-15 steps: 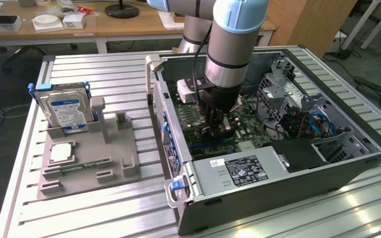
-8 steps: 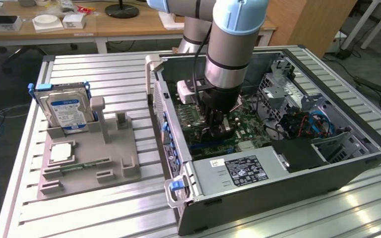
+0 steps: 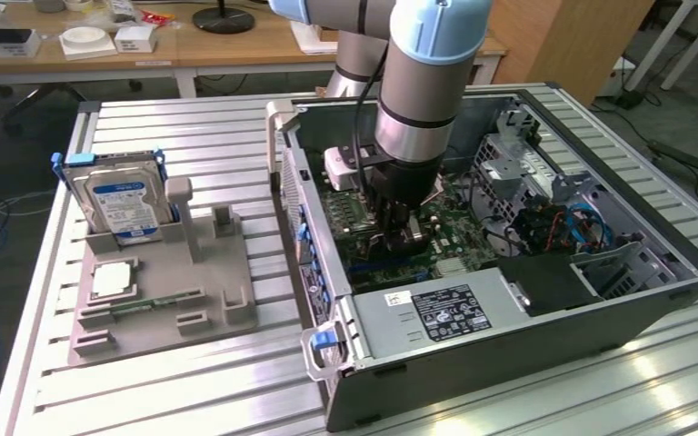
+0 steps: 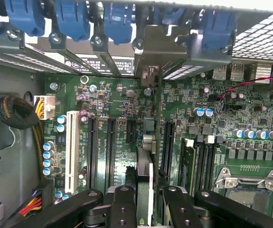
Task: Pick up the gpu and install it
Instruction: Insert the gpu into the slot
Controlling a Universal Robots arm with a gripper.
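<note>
The gpu (image 4: 145,166) shows edge-on in the wrist view as a thin dark card standing upright over the motherboard (image 4: 103,95). Its silver bracket (image 4: 150,45) sits at the case's rear slot openings, between the blue latches. My gripper (image 4: 145,202) is shut on the card, with one black finger (image 4: 121,204) on each side of it. The card lines up with the slots in the middle of the board; I cannot tell whether it is seated. In the exterior view the gripper (image 3: 400,236) is lowered deep inside the open computer case (image 3: 640,300).
A grey fixture (image 3: 210,291) at the exterior view's left holds a silver hard drive (image 3: 124,202), a small chip (image 3: 113,280) and a RAM stick (image 3: 143,304). The power supply (image 3: 440,313) fills the case's near end. The CPU socket (image 4: 248,190) and a white slot (image 4: 71,147) flank the card.
</note>
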